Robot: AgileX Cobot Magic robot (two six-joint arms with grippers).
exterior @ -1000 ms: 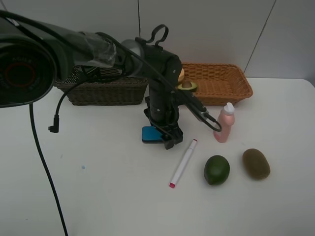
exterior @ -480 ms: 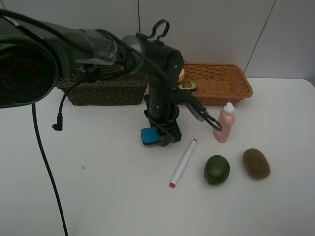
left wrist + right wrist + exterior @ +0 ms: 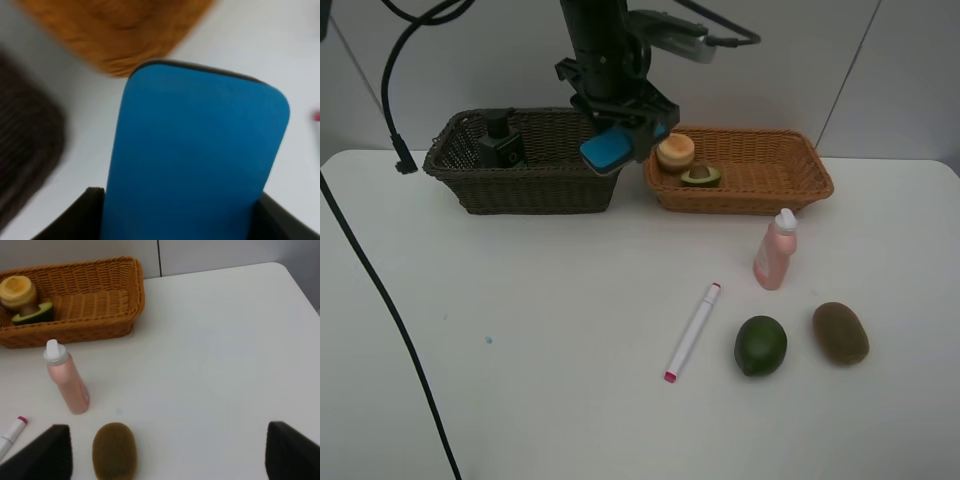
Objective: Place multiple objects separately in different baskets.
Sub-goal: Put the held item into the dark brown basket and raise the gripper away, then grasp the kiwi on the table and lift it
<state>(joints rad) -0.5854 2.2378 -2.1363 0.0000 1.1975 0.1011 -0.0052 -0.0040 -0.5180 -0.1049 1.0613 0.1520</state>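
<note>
Our left gripper (image 3: 622,146) clamps the blue eraser (image 3: 604,152) above the white table (image 3: 520,350), grey wall panels (image 3: 770,60) behind it. Below it we see the dark basket (image 3: 520,190) and orange basket (image 3: 760,192) side by side.

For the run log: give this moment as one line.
left gripper: shut on blue eraser, above baskets; right gripper: open; dark basket: pump bottle; tan basket: fruit, avocado half; table: marker, pink bottle, lime, kiwi

It's looking like a robot lab bench: a white table (image 3: 520,400) sitting against plain wall panels (image 3: 770,60), black cable (image 3: 404,164) dangling across it.
</note>
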